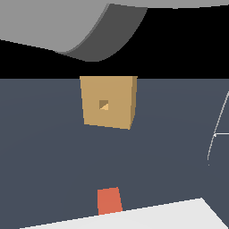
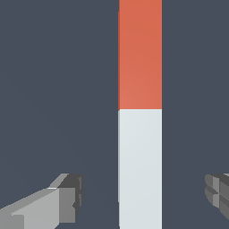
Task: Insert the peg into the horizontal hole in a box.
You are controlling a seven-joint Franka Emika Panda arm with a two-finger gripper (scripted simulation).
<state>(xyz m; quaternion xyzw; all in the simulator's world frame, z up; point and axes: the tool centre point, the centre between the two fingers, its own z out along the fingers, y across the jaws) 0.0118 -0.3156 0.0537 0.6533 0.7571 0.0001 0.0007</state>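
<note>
The box (image 1: 107, 102) stands upright on the dark counter (image 1: 44, 152) in the upper middle of the exterior view, its top edge meeting the black band behind. The hole (image 1: 103, 105) sits at the centre of its broad face; only shadow and a lit inner wall show inside it, with nothing in the opening.

The peg (image 2: 140, 112) lies flat on the counter. In the exterior view only its orange-red end shows, low and just left of centre, well apart from the box, with bare counter between them. A pale surface covers the rest of it there.

The hand (image 2: 143, 199) is spread wide. Its fingers (image 2: 67, 203) flank the peg's white half, with clear counter on both sides, touching nothing.
</note>
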